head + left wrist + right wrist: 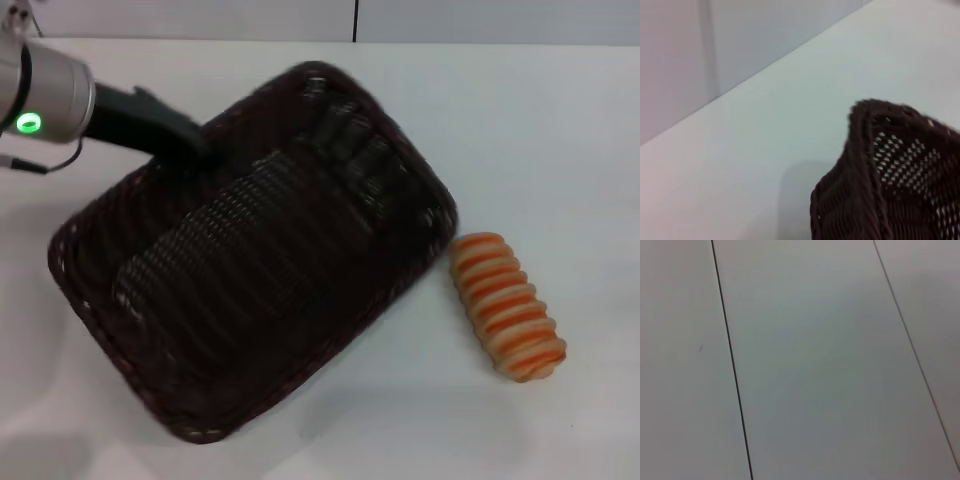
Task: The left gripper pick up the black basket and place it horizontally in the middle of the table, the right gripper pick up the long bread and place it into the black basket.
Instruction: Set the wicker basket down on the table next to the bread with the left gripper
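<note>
The black basket (260, 260) lies diagonally across the white table (540, 130), its long axis running from near left to far right. My left gripper (188, 148) reaches in from the far left and is shut on the basket's far-left rim. The basket casts a shadow on the table beneath it and looks slightly raised. A corner of the basket (890, 180) shows in the left wrist view above the table (765, 125). The long bread (505, 305), striped orange and cream, lies on the table just right of the basket, apart from it. My right gripper is out of view.
The table's far edge meets a pale wall with a dark vertical seam (356, 20). The right wrist view shows only pale panels with dark seams (730, 360). Bare white tabletop lies to the right of and behind the bread.
</note>
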`<action>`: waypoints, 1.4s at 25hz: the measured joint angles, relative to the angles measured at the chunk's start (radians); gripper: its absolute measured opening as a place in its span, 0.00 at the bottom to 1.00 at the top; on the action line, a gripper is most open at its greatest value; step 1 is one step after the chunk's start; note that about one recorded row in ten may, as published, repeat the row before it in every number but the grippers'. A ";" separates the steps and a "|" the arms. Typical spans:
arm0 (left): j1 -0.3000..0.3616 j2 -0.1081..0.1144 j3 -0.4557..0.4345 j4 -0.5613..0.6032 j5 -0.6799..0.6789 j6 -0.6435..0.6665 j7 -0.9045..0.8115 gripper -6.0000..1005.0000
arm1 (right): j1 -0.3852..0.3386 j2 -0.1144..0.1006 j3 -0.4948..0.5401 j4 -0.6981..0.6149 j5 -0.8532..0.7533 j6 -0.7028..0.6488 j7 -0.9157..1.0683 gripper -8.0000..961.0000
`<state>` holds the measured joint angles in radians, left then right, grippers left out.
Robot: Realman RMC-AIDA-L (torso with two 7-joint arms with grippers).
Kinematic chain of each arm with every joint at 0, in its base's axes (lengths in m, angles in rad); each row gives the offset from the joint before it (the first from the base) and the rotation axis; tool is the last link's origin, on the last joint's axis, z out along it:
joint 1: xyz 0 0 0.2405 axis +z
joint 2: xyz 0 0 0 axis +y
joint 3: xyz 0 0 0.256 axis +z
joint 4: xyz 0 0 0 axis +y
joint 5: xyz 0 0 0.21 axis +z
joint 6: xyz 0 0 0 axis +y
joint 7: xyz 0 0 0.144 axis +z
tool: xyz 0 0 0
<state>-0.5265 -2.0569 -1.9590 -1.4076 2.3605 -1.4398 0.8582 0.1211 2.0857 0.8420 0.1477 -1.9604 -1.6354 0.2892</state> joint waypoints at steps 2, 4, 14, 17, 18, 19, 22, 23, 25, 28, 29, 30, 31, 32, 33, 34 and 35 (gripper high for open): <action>-0.076 0.003 -0.102 0.097 -0.051 -0.078 0.107 0.22 | -0.004 0.001 0.000 0.000 0.000 -0.004 0.002 0.88; -0.161 0.011 -0.197 0.215 -0.072 -0.148 0.200 0.21 | -0.009 0.002 0.000 0.001 0.000 -0.010 0.002 0.88; -0.313 0.006 -0.146 0.403 -0.088 -0.223 0.343 0.21 | -0.022 0.004 0.000 0.008 0.000 -0.026 0.002 0.88; -0.329 0.003 -0.097 0.411 -0.084 -0.224 0.350 0.22 | -0.018 0.004 0.000 0.010 0.000 -0.026 0.002 0.88; -0.335 0.003 -0.084 0.415 -0.084 -0.224 0.355 0.23 | -0.017 0.004 0.000 0.010 0.000 -0.026 0.002 0.88; -0.340 0.002 -0.077 0.421 -0.084 -0.224 0.362 0.23 | -0.015 0.004 0.000 0.010 0.000 -0.026 0.002 0.88; -0.346 0.001 -0.073 0.437 -0.088 -0.221 0.379 0.24 | -0.011 0.004 0.000 0.010 0.000 -0.026 0.002 0.88; -0.348 0.000 -0.073 0.447 -0.090 -0.214 0.382 0.24 | -0.010 0.004 0.000 0.010 0.000 -0.026 0.002 0.88; -0.352 -0.002 -0.073 0.467 -0.092 -0.200 0.389 0.25 | -0.010 0.004 0.000 0.010 0.000 -0.024 0.003 0.88; -0.355 -0.007 -0.072 0.492 -0.109 -0.181 0.428 0.26 | -0.009 0.004 0.000 0.010 0.000 -0.020 0.003 0.88; -0.354 -0.009 -0.069 0.496 -0.119 -0.173 0.440 0.26 | -0.008 0.004 0.000 0.011 0.000 -0.020 0.003 0.88; -0.354 -0.010 -0.062 0.498 -0.127 -0.166 0.444 0.27 | -0.008 0.004 0.000 0.011 0.000 -0.019 0.003 0.88; -0.354 -0.010 -0.054 0.501 -0.135 -0.158 0.445 0.27 | -0.008 0.004 0.000 0.011 0.000 -0.019 0.003 0.88; -0.354 -0.010 -0.045 0.503 -0.141 -0.149 0.442 0.27 | -0.006 0.004 0.000 0.012 0.000 -0.017 0.003 0.88; -0.354 -0.010 -0.037 0.505 -0.145 -0.136 0.440 0.28 | -0.005 0.004 -0.002 0.012 0.000 -0.015 0.003 0.88; -0.354 -0.010 -0.033 0.506 -0.147 -0.118 0.439 0.28 | -0.005 0.004 -0.002 0.012 0.000 -0.015 0.003 0.88; -0.353 -0.010 -0.032 0.508 -0.148 -0.105 0.439 0.28 | -0.002 0.003 -0.009 0.012 0.000 -0.012 0.003 0.88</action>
<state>-0.8800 -2.0673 -1.9914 -0.9000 2.2121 -1.5444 1.2972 0.1196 2.0888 0.8325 0.1596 -1.9603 -1.6469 0.2918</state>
